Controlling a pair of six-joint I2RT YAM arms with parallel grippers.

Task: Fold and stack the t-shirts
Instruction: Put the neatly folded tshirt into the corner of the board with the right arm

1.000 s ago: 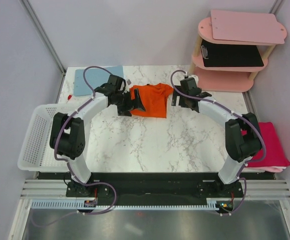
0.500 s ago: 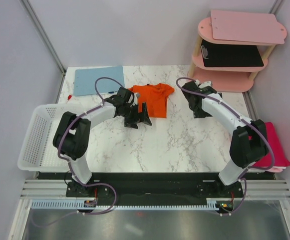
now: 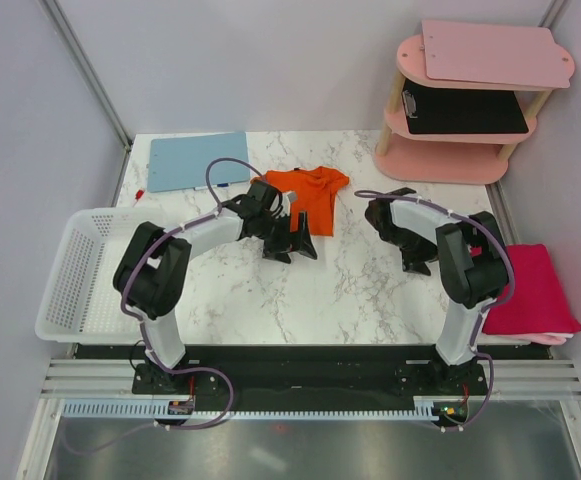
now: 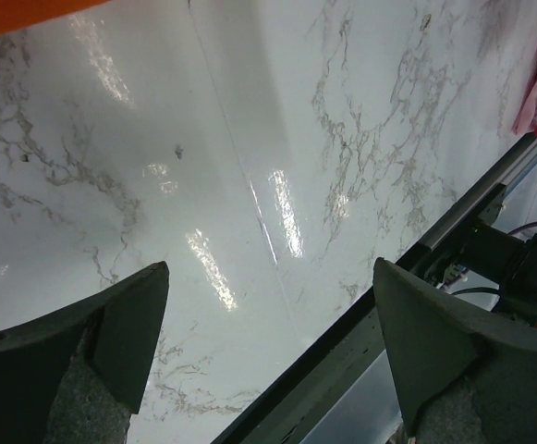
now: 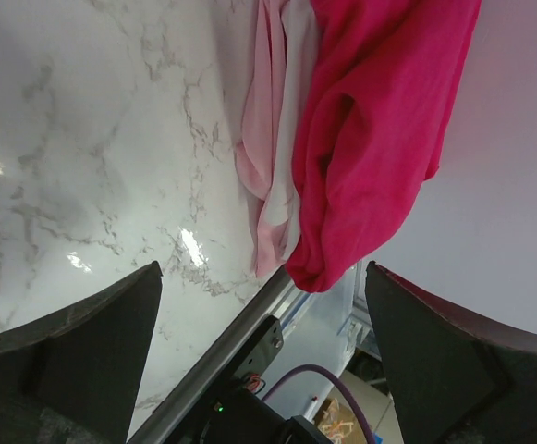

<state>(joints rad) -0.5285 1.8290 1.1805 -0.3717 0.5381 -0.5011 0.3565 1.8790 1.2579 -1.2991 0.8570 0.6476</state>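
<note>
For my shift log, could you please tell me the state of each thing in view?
Orange t-shirt: lying on the table, not held.
Magenta t-shirt: folded in a stack at the table's right edge, not held.
Left end effector: open, holding nothing.
Right end effector: open, holding nothing.
White basket: nothing visible inside.

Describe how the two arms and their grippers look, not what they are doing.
The left arm and right arm both have white link shells with bulky black joint housings. A thin purple cable loops along each. The left gripper and right gripper are black. The wrist views show broad, dark, wedge-shaped fingers with a rough grey inner face.
</note>
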